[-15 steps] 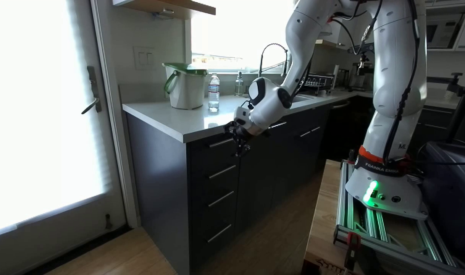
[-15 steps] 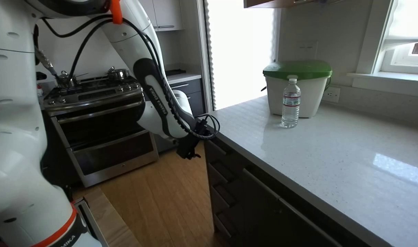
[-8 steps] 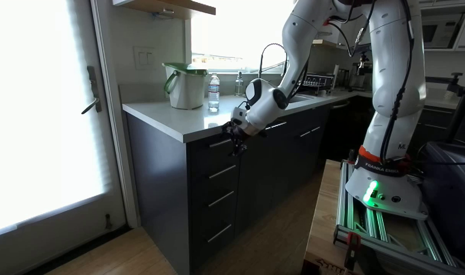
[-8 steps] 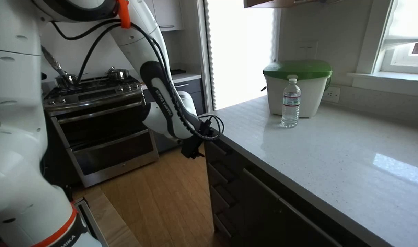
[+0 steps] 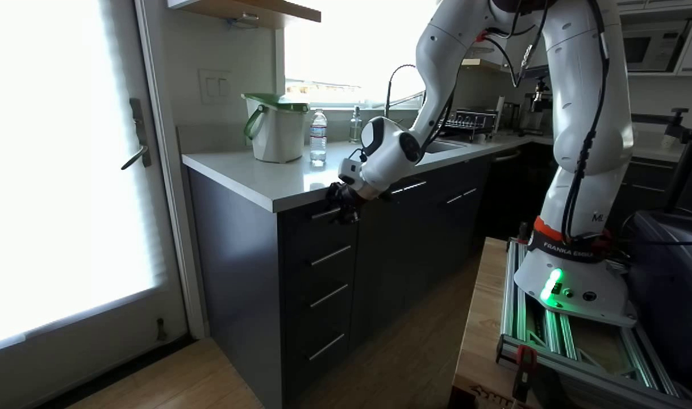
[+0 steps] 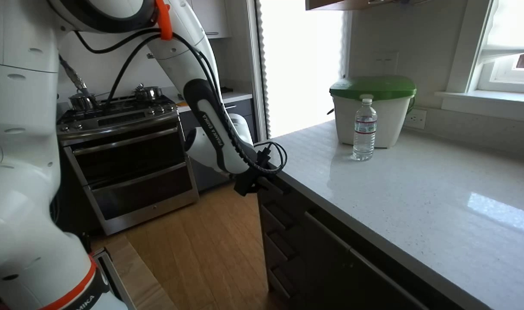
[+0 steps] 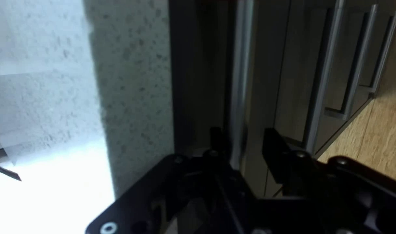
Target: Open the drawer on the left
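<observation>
The drawer [image 5: 300, 230] is the top dark front of the stack at the counter's end, and it sits flush with the fronts below. Its slim silver bar handle [image 7: 242, 81] runs between the two black fingers of my gripper [image 7: 243, 131] in the wrist view. One finger [image 7: 216, 141] lies right beside the bar on the countertop side; whether it touches I cannot tell. Between the bar and the opposite finger [image 7: 272, 146] a gap shows, so the jaws stand partly open around the handle. In an exterior view the gripper [image 6: 251, 186] covers part of the handle's near end.
The pale countertop [image 7: 136, 81] overhangs just above the drawer. Lower drawer handles [image 5: 330, 255] stick out beneath. On the counter stand a water bottle [image 5: 318, 139] and a white bin with a green lid [image 6: 371, 112]. Cabinet doors [image 5: 391, 255] adjoin the stack.
My gripper has moved toward the cabinet, to the left in one exterior view and right in the other, reaching the top handle. Its fingers have drawn closer together. The drawer has not moved.
</observation>
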